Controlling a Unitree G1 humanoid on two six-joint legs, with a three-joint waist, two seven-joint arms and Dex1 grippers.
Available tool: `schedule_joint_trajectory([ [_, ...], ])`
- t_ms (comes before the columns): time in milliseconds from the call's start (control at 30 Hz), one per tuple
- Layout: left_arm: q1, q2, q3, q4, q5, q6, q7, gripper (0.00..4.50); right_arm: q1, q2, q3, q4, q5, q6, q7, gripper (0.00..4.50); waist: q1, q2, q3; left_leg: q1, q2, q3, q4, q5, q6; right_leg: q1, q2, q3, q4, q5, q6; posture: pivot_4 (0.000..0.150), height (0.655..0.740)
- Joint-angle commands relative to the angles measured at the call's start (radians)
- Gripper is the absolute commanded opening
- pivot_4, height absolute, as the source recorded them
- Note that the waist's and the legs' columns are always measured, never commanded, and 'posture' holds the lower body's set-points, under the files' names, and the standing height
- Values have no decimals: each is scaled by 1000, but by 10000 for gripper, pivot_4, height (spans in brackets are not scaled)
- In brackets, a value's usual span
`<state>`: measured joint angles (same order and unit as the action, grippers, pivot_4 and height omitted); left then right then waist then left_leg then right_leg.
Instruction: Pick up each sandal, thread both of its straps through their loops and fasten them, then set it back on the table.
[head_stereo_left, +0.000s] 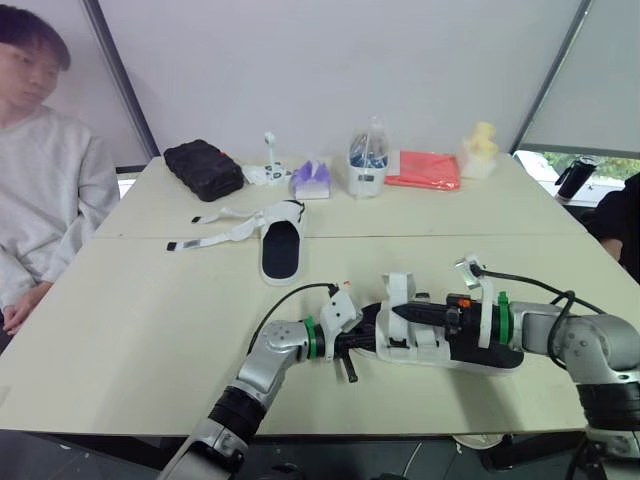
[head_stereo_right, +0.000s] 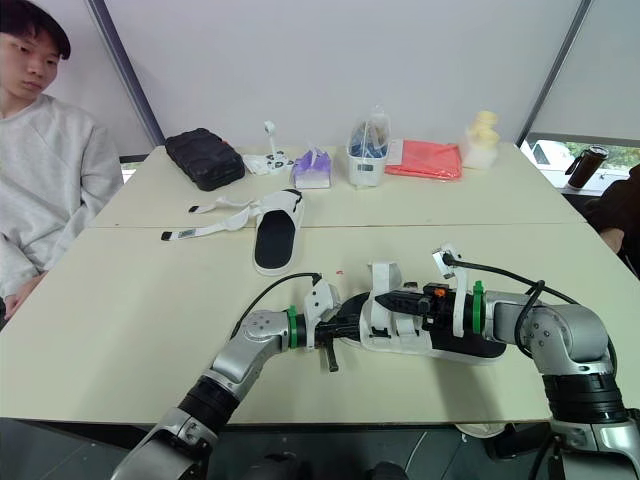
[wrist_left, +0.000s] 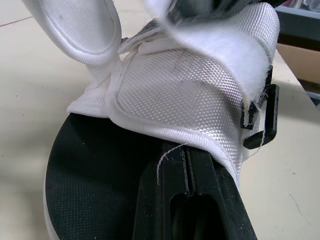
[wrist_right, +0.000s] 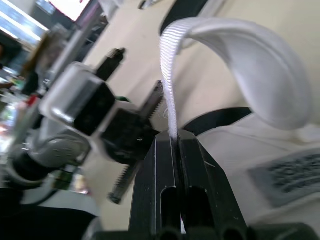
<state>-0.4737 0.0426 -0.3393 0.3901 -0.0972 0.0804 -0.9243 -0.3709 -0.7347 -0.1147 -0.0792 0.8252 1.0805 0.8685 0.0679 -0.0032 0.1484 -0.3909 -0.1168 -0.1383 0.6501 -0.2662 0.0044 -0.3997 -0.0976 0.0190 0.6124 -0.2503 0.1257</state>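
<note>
Sandal (head_stereo_left: 425, 340): lower centre of the left eye view, near the front edge of the table (head_stereo_left: 130, 320); lies lengthwise between the two grippers; toe towards the left of the frame, heel towards the right
Left gripper (wrist_left: 185, 160): at the toe; fingers together, tips resting on the black insole (wrist_left: 95, 175) and meeting the hem of the white front band (wrist_left: 190, 85); whether they pinch the hem, I cannot tell
Right gripper (wrist_right: 172, 137): reaches in over the sandal from the right of the frame; jaws clamped on a thin white strap (wrist_right: 170, 75); the strap rises from the fingertips and arches over to a wide padded band
Buckle (wrist_left: 262, 117): black, at the side of the front band, right of centre in the left wrist view
Far sandal (head_stereo_left: 281, 250): flat on the table, above and left of centre; well apart from both grippers; heel towards the front edge; its two loose straps (head_stereo_left: 215, 228) lie spread on the table towards the left
Back of table: black pouch (head_stereo_left: 203, 168) at upper left; red cloth (head_stereo_left: 424, 170) at upper right; small items between them
Person (head_stereo_left: 45, 190): seated at the left edge of the frame, in a grey top
</note>
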Motion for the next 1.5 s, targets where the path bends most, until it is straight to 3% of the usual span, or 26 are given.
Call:
schedule_joint_trajectory([
  [33, 14, 5, -15, 55, 27, 34, 26, 0, 26, -43, 62, -21, -92, -74, 27, 246, 0, 0, 0, 0, 0, 0, 0, 0, 0, 0, 0, 0, 0, 0, 0, 1500, 7400],
  [433, 9, 3, -14, 66, 24, 32, 24, 0, 78, -108, 88, -114, -119, -164, 161, 246, 1, -1, 0, 0, 0, 0, 0, 0, 0, 0, 0, 0, 0, 0, 1, 1500, 7400],
  [767, -7, -9, -21, 95, 24, 17, 9, 0, 87, -106, 50, -135, -147, -220, 118, 246, 2, -1, 0, 0, 0, 0, -1, 0, 0, 0, 0, 0, 0, 0, 1, 1500, 7400],
  [867, -14, -15, -21, 109, 26, 11, 8, 0, 100, -105, 36, -155, -138, -231, 121, 8966, 1, -1, 0, 0, 0, 0, -1, 0, 0, 0, 0, 0, 0, 0, 1, 1500, 7400],
  [1000, -17, -18, -21, 118, 24, 6, 4, 0, 113, -136, -62, -177, -95, -185, 93, 28868, 3, -1, 0, 0, 0, 0, 0, 0, 0, 1, 0, 0, 0, 0, 1, 1500, 7400],
  [1133, -24, -16, -22, 127, 28, -4, -3, 0, 166, -188, -220, -236, 46, -48, 87, 28868, 10, -1, 0, -1, -1, 0, 0, 0, 0, 0, -1, 0, -1, -1, 1, 1500, 7400],
  [1267, -29, -17, -24, 131, 25, -4, -22, 0, 348, -211, -310, -390, 188, 73, 93, 28868, 24, -2, 1, -1, 1, 0, -2, 0, 0, -1, 0, 0, -1, 0, 1, 1500, 7400],
  [1400, -26, -24, -35, 114, 15, 12, -52, 0, 518, -130, -253, -494, 151, 36, 8, 28868, 25, -2, 1, -2, 2, 0, -2, 0, 0, -2, 0, 0, -1, -1, 1, 1500, 7400],
  [1500, -30, -26, -41, 108, 11, 23, -73, 0, 547, -79, -214, -494, 102, -19, -43, 28868, 22, -3, 1, -1, 2, 2, -1, 0, 0, -2, 0, 0, -1, -1, 1, 1500, 7400],
])
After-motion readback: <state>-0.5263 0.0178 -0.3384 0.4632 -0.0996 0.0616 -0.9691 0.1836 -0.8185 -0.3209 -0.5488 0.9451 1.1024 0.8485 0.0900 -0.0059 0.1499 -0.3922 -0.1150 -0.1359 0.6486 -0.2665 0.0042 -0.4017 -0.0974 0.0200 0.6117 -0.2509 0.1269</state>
